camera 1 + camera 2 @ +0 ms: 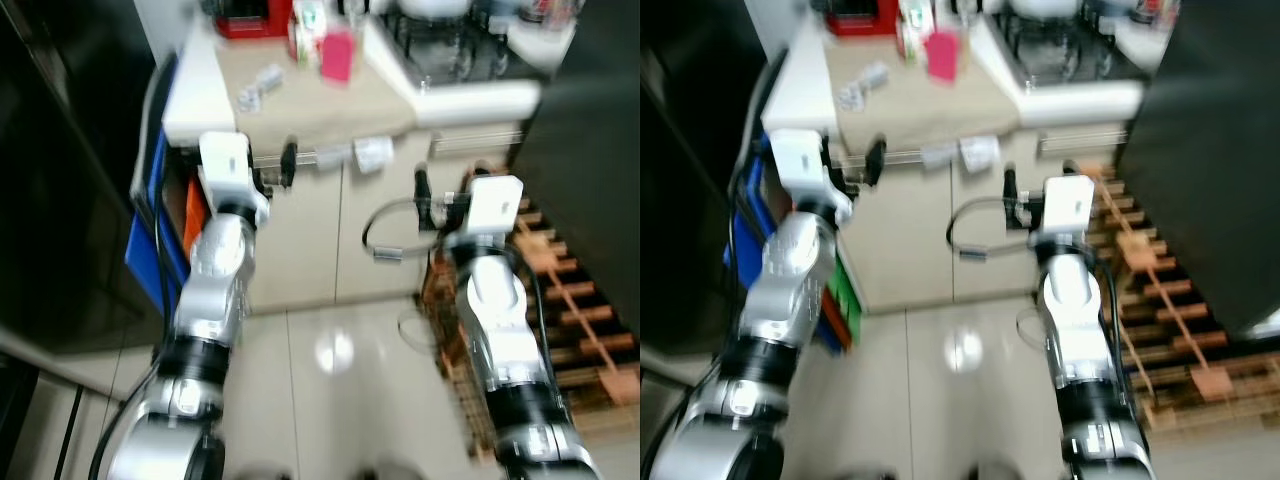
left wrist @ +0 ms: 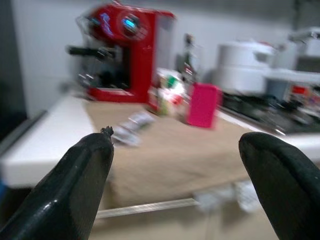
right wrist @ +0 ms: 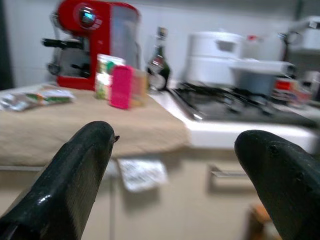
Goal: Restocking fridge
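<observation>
Blur softens the counter (image 1: 300, 105); left gripper (image 2: 182, 172) and right gripper (image 3: 180, 172) jaws wide, empty.

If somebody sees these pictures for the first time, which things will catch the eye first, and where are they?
The red coffee machine stands out first, at the back of the counter by the wall, with a pink container nearer the stove. A beige cloth covers the counter and hangs over its front edge. In front, the left gripper and the right gripper are both raised with fingers wide open, holding nothing.
</observation>
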